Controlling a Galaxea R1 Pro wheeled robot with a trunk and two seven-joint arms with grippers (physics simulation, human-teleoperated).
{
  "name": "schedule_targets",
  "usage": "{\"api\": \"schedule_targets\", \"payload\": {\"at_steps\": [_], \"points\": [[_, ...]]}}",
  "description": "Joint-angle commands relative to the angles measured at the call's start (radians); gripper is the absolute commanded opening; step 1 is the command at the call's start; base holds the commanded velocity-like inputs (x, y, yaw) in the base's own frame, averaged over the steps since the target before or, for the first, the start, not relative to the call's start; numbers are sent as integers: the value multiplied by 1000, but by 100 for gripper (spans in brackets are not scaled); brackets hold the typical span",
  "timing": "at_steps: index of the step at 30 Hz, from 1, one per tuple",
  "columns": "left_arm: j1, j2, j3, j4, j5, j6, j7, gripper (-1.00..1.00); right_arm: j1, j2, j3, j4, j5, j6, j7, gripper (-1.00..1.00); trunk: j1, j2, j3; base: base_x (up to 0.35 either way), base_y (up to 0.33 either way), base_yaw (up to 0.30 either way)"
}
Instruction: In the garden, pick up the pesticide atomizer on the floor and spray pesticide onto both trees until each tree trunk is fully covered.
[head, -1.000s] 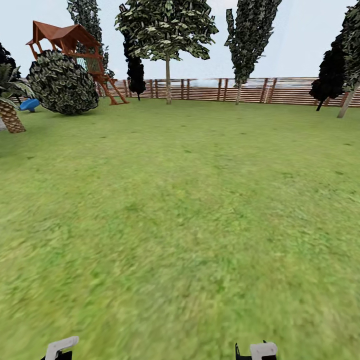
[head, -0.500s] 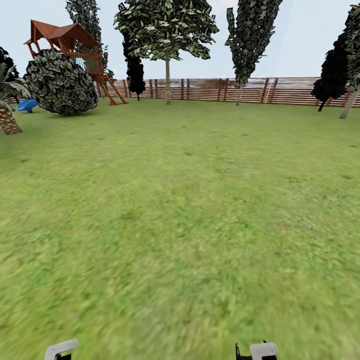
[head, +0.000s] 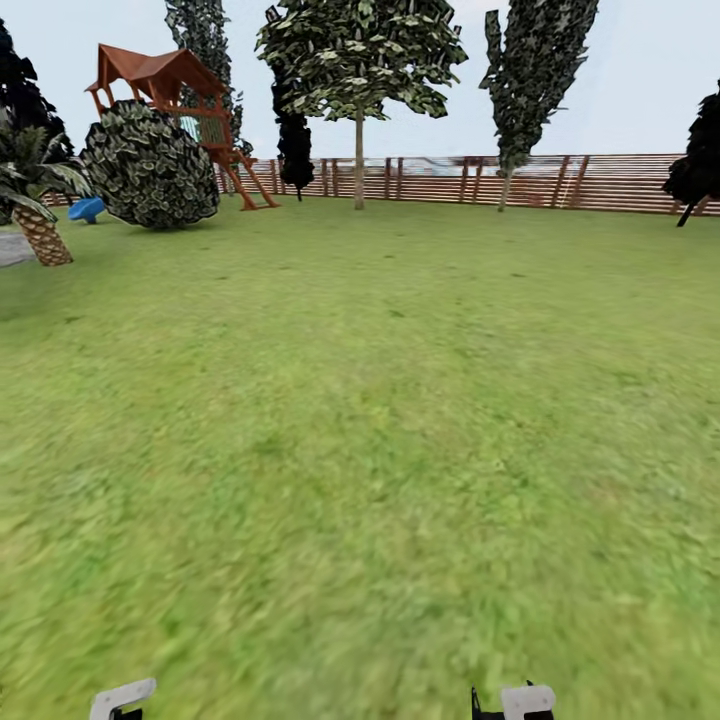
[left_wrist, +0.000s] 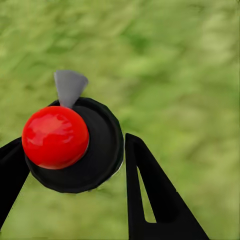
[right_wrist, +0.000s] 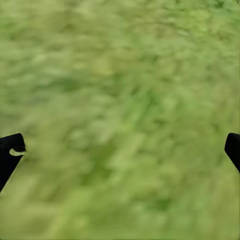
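Right fingers stand spread wide over grass, holding nothing. Left fingers are apart; between them shows a black disc bearing a red ball, though I cannot tell if they touch it. The lawn runs to a fence; the view has swung left since before.

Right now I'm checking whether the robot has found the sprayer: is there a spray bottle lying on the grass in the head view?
No: the lawn up to the wooden fence is bare grass.
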Motion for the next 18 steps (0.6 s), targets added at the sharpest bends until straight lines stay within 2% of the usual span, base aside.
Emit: {"api": "schedule_targets", "payload": {"at_steps": [1, 5, 18], "points": [[0, 0, 0, 0, 0, 0, 1, -100, 0, 0, 0, 0, 0, 0, 0, 100, 0, 0, 0, 340, 0, 263], [0, 0, 0, 0, 0, 1, 1, -100, 0, 0, 0, 0, 0, 0, 0, 100, 0, 0, 0, 340, 0, 184], [0, 0, 1, 0, 0, 2, 1, -100, 0, 0, 0, 0, 0, 0, 0, 100, 0, 0, 0, 340, 0, 5]]}}
